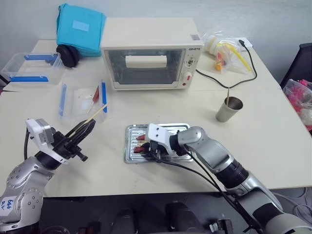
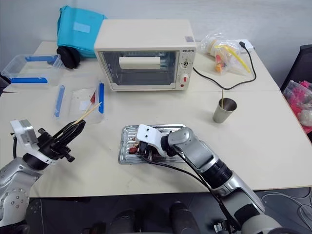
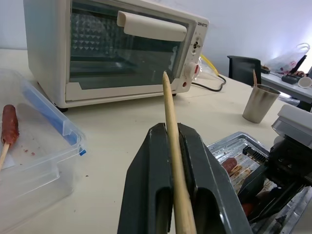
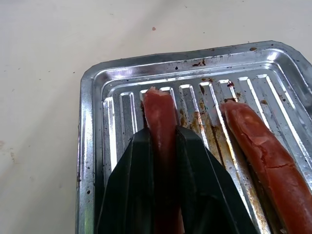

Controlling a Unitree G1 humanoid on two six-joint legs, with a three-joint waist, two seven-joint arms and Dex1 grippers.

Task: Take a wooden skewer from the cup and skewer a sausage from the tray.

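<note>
- Left claw (image 3: 170, 195): clenched on thin pale wooden skewer (image 3: 171, 146), over bare table (image 1: 97, 151).
- Right claw (image 4: 161, 161): grasping dark reddish-brown sausage (image 4: 160, 117) near ribbed shiny metal tray (image 4: 92, 146) edge.

The wooden skewer (image 3: 171, 141), thin, straight and pale tan, is clamped between the left gripper's (image 3: 168, 134) closed black fingers, its pointed tip angled up and forward, held off the table left of the tray. The cup (image 1: 229, 108), plain grey with a dull sheen, stands upright near the table's right side with one stick in it. The shiny ribbed metal tray (image 4: 92, 146), grease-stained, lies flat at the table's front. The dark reddish-brown sausage (image 4: 161, 122) lies lengthwise in it, pinched between the right gripper's (image 4: 161, 141) fingers
</note>
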